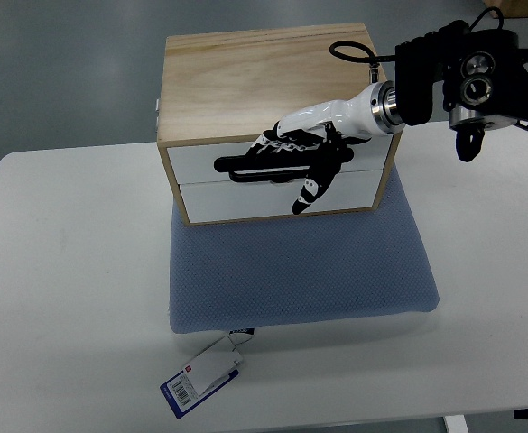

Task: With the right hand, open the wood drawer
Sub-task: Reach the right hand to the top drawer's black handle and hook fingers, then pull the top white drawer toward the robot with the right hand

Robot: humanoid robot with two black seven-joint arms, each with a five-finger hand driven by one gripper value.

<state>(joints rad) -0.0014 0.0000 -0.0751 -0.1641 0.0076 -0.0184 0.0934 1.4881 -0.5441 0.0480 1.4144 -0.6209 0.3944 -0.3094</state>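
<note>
A light wood drawer box (273,81) stands at the back of a blue-grey mat (300,271). It has two white drawer fronts, an upper one (200,162) and a lower one (236,203), the upper one with a black slot handle. Both fronts sit flush with the box. My right hand (301,153), white and black, comes in from the right on a black arm (462,77). Its fingers lie across the upper drawer's handle slot (236,164), with the thumb pointing down over the lower front. Whether the fingers hook into the slot cannot be seen.
The box and mat rest on a white table (65,271). A white and blue tag (200,377) hangs from the mat's front edge. A black cable (349,50) loops above the wrist. Grey floor lies beyond the table's far edge.
</note>
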